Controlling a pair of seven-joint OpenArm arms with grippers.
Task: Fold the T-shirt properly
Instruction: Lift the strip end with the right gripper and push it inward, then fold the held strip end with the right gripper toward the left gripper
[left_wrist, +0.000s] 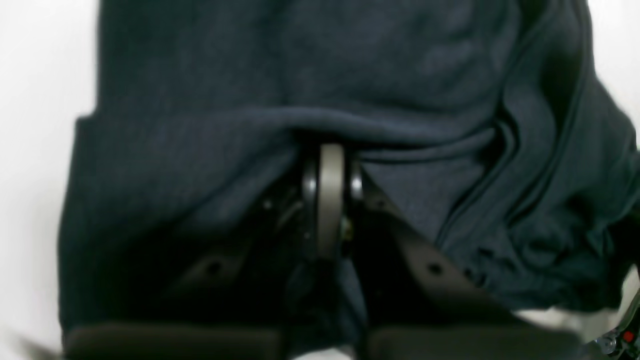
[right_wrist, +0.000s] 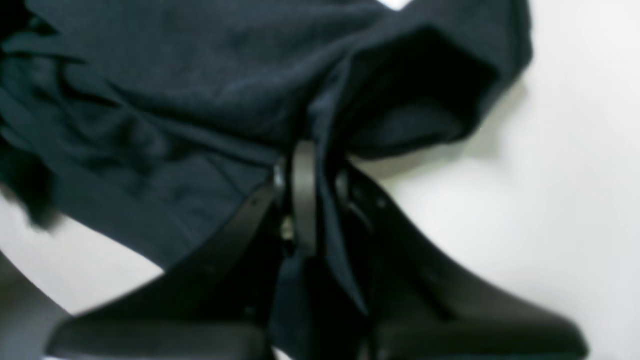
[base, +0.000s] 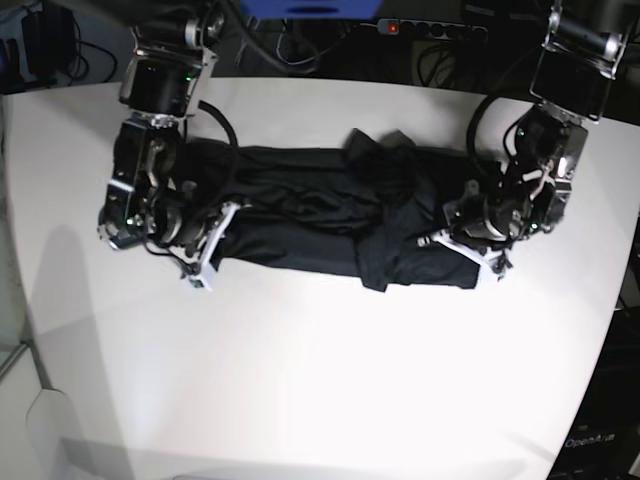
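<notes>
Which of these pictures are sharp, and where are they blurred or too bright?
Left wrist view: soft focus, T-shirt folds smeared, white table overexposed. Right wrist view: likewise blurred, table washed out, soft shadow under the cloth. Base view: sharpest, with glare on the table.

Two arms reach down from the far edge of the table, seen in the base view. Left arm, on that view's right: forearm angled inward, left gripper (base: 478, 250) low at one end of the T-shirt (base: 320, 215), jaws closed on a fold of the fabric. Right arm, on that view's left: wrist bent down, right gripper (base: 205, 255) low at the other end, jaws pinched on a strip of cloth.
</notes>
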